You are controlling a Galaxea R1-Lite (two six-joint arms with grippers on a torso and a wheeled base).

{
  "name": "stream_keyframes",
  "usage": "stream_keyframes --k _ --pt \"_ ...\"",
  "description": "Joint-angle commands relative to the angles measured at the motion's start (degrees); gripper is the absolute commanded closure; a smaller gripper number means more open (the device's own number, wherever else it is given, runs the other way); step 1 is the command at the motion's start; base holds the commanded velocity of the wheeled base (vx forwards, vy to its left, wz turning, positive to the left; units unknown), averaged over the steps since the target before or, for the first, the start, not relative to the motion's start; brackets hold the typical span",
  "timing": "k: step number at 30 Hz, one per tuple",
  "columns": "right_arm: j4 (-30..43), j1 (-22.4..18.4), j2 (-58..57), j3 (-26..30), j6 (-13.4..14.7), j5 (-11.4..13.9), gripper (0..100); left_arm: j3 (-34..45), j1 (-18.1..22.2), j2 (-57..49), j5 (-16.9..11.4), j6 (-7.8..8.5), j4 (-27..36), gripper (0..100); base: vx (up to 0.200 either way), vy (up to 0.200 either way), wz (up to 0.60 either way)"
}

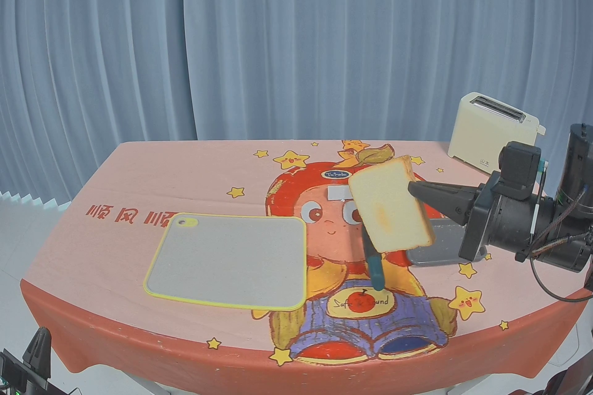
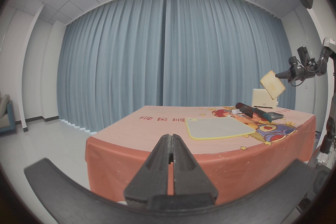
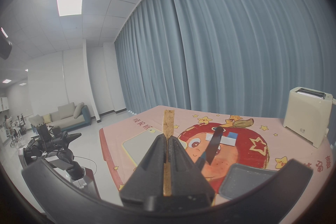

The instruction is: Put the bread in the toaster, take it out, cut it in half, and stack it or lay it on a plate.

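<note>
One edge only of the bread (image 1: pixel 389 206) pinched by fingers of the right gripper (image 1: pixel 415 187), hanging tilted right of centre — over the knife (image 1: pixel 374 266) and tray (image 1: pixel 441 245). Could slip or tear from so narrow a hold — landing on the blade. Fingers of the left gripper (image 2: pixel 170 140) pressed together, empty.

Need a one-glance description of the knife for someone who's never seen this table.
On the pink cartoon tablecloth, look between the yellow-rimmed grey cutting board and the dark grey tray. The knife is there, below the bread slice held in the air: the only long thin thing, dark blade, teal handle toward the table's near edge.
</note>
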Motion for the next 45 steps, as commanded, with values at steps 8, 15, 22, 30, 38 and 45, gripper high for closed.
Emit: stream_keyframes --k 8,15,22,30,38,45 --pt "0.1 1.7 1.6 0.7 0.3 -0.2 100 1.0 0.0 0.0 0.2 -0.01 0.0 100 0.0 0.0 0.0" --pt "0.0 2.6 2.3 1.2 0.3 -0.2 100 1.0 0.0 0.0 0.2 0.16 0.0 100 0.0 0.0 0.0" --pt "0.0 3.9 3.3 0.9 2.5 -0.2 100 1.0 0.0 0.0 0.2 0.07 0.0 100 0.0 0.2 0.0" --pt "-0.1 4.6 4.7 0.6 4.7 -0.2 100 1.0 0.0 0.0 0.2 0.07 0.0 100 0.0 0.2 0.0" --pt "-0.2 5.7 8.2 0.5 7.4 -0.1 100 1.0 0.0 0.0 0.2 -0.01 0.0 100 0.0 0.075 0.0" --pt "-0.2 6.7 10.3 -0.5 11.0 -0.1 100 1.0 0.0 0.0 -0.2 0.43 0.0 100 0.0 0.0 0.0"
